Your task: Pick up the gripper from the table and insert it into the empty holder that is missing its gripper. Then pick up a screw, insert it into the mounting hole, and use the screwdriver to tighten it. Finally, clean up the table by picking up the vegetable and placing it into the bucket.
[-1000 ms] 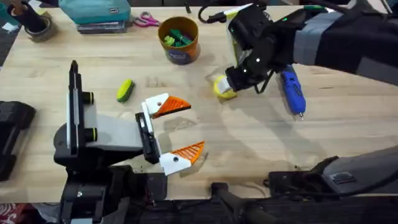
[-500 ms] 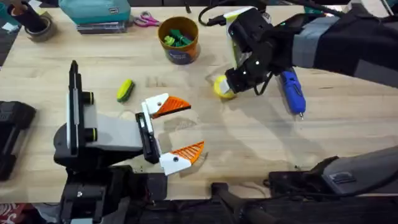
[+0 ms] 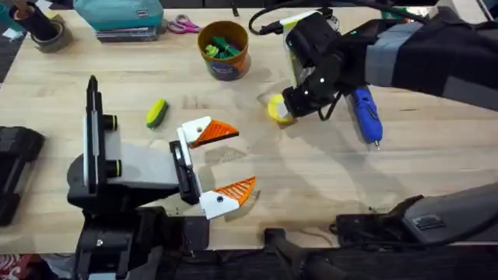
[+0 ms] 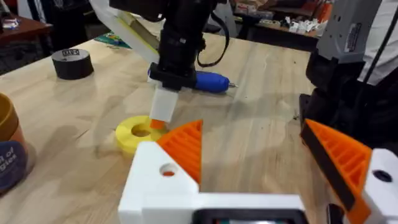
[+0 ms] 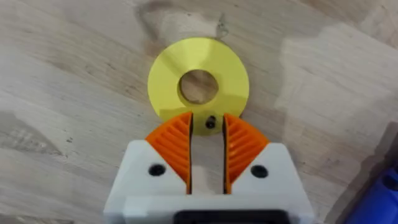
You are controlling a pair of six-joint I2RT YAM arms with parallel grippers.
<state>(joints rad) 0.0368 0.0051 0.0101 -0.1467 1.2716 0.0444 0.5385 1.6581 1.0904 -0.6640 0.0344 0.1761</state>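
Here, the right end effector (image 5: 208, 152) hangs directly over a flat yellow ring-shaped spool (image 5: 198, 87) on the pale wood-grain desk (image 3: 311, 179). Its orange ribbed pads (image 5: 174, 146) stand narrowly apart with a small dark screw (image 5: 211, 122) between their tips, at the spool's rim. The blue pen-shaped screwdriver (image 3: 364, 113) lies just beside this arm on the desk. The left end effector (image 3: 222, 163) rests near the desk's front, its white blocky fingers spread wide and both bearing orange wedge tips. The small yellow-and-green vegetable (image 3: 156, 113) lies near it, towards the round yellow-brown bucket (image 3: 223, 50), which holds dark green pieces.
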